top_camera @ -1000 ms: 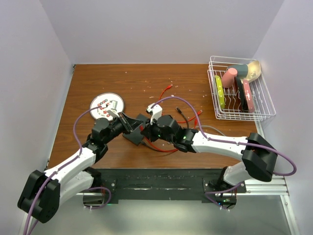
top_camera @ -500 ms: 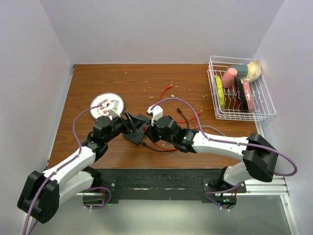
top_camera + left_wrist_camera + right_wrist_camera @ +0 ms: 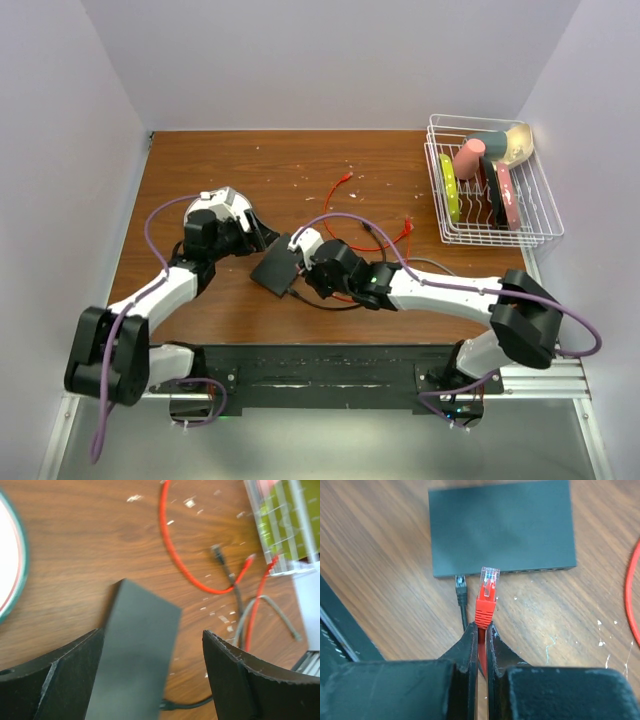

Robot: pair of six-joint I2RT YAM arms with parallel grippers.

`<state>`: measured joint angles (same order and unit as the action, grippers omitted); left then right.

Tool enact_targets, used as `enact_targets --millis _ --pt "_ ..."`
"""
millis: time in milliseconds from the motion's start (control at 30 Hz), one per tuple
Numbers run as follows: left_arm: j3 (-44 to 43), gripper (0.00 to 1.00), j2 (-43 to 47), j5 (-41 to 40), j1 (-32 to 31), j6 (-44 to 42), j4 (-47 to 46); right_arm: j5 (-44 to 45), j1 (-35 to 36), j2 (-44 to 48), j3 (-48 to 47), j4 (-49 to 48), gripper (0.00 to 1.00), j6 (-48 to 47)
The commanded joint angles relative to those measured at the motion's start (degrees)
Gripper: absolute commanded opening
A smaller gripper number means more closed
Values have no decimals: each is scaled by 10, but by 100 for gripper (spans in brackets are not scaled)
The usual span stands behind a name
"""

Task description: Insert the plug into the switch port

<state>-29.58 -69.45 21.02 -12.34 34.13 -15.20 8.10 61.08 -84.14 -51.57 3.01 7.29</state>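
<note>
The left gripper (image 3: 258,238) is held spread wide, nothing grasped, just left of the switch (image 3: 276,270). The switch is laid flat on the table (image 3: 200,160), with a black cable (image 3: 461,592) seated at its edge. The red plug (image 3: 489,582) is clenched by the right gripper (image 3: 482,630), just short of the ports.

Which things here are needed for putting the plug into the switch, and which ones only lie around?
For the job:
- switch
- red plug
- right tool, shut on the plug

Lying about:
- plate
- dish rack
- grey cable
</note>
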Motion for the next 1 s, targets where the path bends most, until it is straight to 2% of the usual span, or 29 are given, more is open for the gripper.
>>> enact_targets --millis 0,100,433,733,967 --pt "-24 84 -44 75 39 -49 -20 -39 0 -42 -36 46 0 -69" --pt "-21 83 -75 104 51 -50 -47 -52 0 -66 -43 56 0 -100" --pt "-6 79 -162 153 54 -47 -131 -27 -9 -125 -70 66 0 -117" --pt "1 78 -180 177 55 -44 -149 11 -11 -180 -85 60 0 -114" --pt "12 76 -184 192 55 -33 -169 -18 -13 -198 -83 41 0 -106"
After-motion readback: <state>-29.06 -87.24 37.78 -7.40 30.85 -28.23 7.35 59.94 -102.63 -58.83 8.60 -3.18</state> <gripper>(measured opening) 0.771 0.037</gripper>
